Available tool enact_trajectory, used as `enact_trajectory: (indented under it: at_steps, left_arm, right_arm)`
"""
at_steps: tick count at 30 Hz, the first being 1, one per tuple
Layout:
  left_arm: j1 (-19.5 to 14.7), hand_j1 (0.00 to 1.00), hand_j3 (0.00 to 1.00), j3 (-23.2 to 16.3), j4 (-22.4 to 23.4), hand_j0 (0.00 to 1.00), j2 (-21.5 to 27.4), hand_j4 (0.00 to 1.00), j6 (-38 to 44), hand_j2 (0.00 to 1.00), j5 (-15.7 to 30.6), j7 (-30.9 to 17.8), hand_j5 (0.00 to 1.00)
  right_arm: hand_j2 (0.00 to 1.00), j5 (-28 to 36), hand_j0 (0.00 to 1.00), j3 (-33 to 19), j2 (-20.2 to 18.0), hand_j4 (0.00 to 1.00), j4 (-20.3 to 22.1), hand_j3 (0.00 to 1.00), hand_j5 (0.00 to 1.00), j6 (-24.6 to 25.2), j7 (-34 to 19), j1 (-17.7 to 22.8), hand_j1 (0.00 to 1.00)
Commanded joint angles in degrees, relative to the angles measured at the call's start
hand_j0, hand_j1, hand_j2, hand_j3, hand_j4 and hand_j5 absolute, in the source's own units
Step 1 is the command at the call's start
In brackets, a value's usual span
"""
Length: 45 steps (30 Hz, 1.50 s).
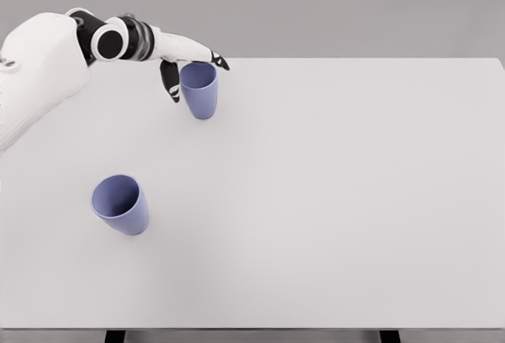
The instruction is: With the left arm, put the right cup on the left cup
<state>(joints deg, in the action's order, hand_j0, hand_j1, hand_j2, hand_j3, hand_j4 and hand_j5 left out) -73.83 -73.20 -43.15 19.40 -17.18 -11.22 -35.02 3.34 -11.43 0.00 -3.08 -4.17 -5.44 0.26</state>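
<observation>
The left hand (192, 67) reaches to the far left part of the table (355, 201), its dark fingers (170, 81) spread open around the rim of the right cup (199, 89), not yet gripping it. The left cup (121, 203) stands upright, well apart, nearer the robot. Judging by this, 1 step is done, the reach; grasping, lifting, carrying and stacking remain.

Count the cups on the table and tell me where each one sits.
2. One blue cup stands near the far left edge, the left hand at its rim. The other cup stands nearer, front left. None appear hidden.
</observation>
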Motion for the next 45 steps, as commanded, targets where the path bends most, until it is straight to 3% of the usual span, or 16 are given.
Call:
enact_trajectory:
  at_steps: [1,6,10,12,17,26,32,45]
  left_arm:
    - [0.0,1.00,1.00,0.2,1.3,1.00,-0.9,1.00,-0.1,1.00,-0.2,0.0,1.00]
    - [0.0,0.99,0.99,0.2,1.4,0.99,-0.9,0.99,-0.2,0.99,-0.2,0.0,0.99]
    - [0.0,0.85,0.85,0.1,1.4,0.85,-0.9,0.85,-0.4,0.85,-0.2,0.0,0.85]
    - [0.0,0.85,0.85,0.2,1.4,0.85,-0.9,0.85,-0.4,0.85,-0.2,0.0,0.85]
    - [0.0,0.71,0.71,0.2,1.4,0.71,-0.9,0.71,-0.5,0.71,-0.2,0.0,0.71]
    - [-0.4,0.71,0.71,0.2,0.5,0.71,-0.7,0.71,-0.6,0.71,-0.1,0.0,0.71]
    - [-0.8,0.70,0.70,0.2,-4.0,0.70,1.2,0.70,-0.7,0.70,0.2,0.0,0.70]
    - [-1.1,0.69,0.69,0.2,-17.1,0.69,11.0,0.69,-0.6,0.69,2.2,0.0,0.69]
  right_arm:
    - [1.00,0.0,1.00,0.0,0.0,1.00,0.0,1.00,1.00,-0.1,0.0,0.0,1.00]
    - [1.00,0.0,1.00,0.0,0.0,1.00,0.0,1.00,1.00,0.0,0.0,0.0,1.00]
    - [1.00,0.0,1.00,0.0,0.0,1.00,0.0,1.00,1.00,0.0,0.0,0.0,1.00]
    - [1.00,0.0,1.00,0.0,0.0,1.00,0.0,1.00,1.00,0.0,0.0,0.0,1.00]
    - [1.00,0.0,1.00,0.0,0.0,1.00,0.0,1.00,1.00,-0.1,0.0,0.0,1.00]
    - [1.00,0.0,1.00,0.0,0.0,1.00,0.0,1.00,1.00,0.0,0.0,0.0,1.00]
    - [1.00,0.0,1.00,0.0,0.0,1.00,0.0,1.00,1.00,0.0,0.0,0.0,1.00]
    - [1.00,0.0,1.00,0.0,0.0,1.00,0.0,1.00,1.00,-0.1,0.0,0.0,1.00]
